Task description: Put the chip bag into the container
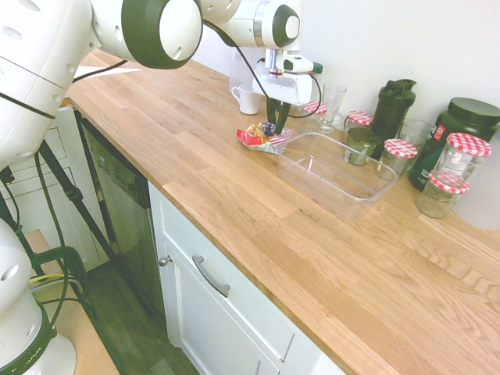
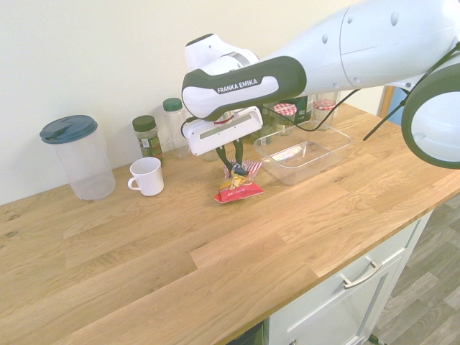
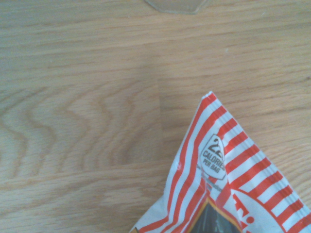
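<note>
Item: chip bag [image 2: 237,188], its top between my gripper's closing fingers, its lower end at the table [image 2: 144,244]; grip not yet finished. Container [image 2: 305,154] just beside, empty.

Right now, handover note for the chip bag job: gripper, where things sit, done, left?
Gripper: fingers still closing on the chip bag, around its top end; whether its lower end is clear of the countertop I cannot tell.
Container: on the counter right beside the bag, nothing in it, jars behind it.
Done: gripper brought to the bag.
Left: finish the grasp, carry the bag over the container's rim, release it inside, pull the arm back.
</note>
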Motion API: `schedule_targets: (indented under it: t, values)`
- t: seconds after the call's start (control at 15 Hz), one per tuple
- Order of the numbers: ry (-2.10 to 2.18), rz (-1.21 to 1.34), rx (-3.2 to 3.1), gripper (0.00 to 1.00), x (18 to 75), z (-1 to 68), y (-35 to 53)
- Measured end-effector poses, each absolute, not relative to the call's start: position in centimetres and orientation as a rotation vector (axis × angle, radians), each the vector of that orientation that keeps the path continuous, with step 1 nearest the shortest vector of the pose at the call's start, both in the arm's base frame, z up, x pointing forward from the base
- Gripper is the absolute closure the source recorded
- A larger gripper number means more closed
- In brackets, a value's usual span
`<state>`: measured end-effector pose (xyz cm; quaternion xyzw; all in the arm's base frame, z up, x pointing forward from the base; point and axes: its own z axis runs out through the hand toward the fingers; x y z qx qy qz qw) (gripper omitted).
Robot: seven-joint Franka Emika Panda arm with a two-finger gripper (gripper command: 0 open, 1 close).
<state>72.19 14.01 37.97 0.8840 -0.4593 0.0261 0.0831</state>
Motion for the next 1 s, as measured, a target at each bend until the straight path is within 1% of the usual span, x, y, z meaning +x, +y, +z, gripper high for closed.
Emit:
schedule_targets:
  t: [0.6, 1.0]
  values:
    - [-1.380, 0.091, 2.651, 1.00, 72.1, 38.2, 13.5]
    - [-1.327, 0.161, 2.721, 1.00, 68.2, 42.5, 16.2]
